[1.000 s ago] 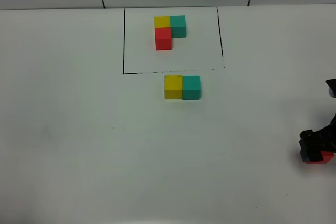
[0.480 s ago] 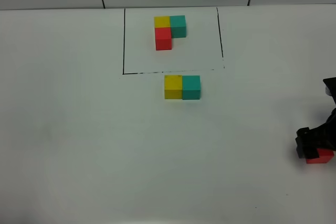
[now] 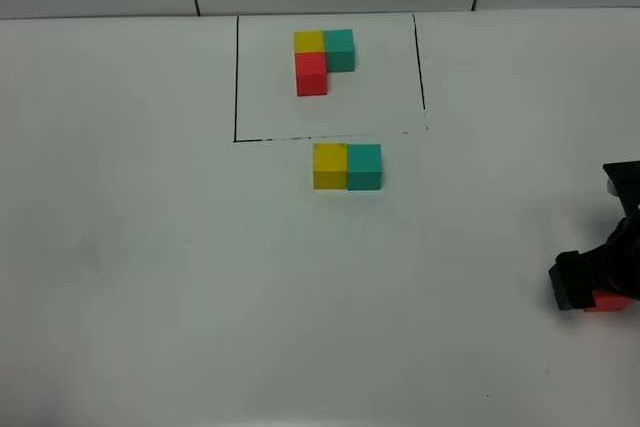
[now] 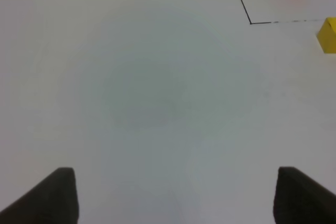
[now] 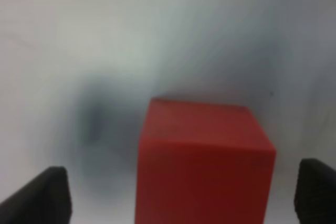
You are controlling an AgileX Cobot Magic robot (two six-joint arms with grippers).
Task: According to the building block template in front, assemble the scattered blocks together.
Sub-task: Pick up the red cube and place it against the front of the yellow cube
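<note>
Yellow block (image 3: 329, 165) and teal block (image 3: 364, 166) touch at 6 o'clock of the building block template (image 3: 324, 59). The red block (image 3: 610, 301) lies at 4 o'clock, by the right gripper (image 3: 590, 287). Left wrist: left gripper (image 4: 173, 198) spread wide over the table (image 4: 157, 103). Right wrist: fingers wide, flanking the red block, apart from it.

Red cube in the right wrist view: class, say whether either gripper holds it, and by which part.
Nothing is held. The red cube sits between the right gripper's open fingers, with gaps on both sides. The left gripper is open and empty.
</note>
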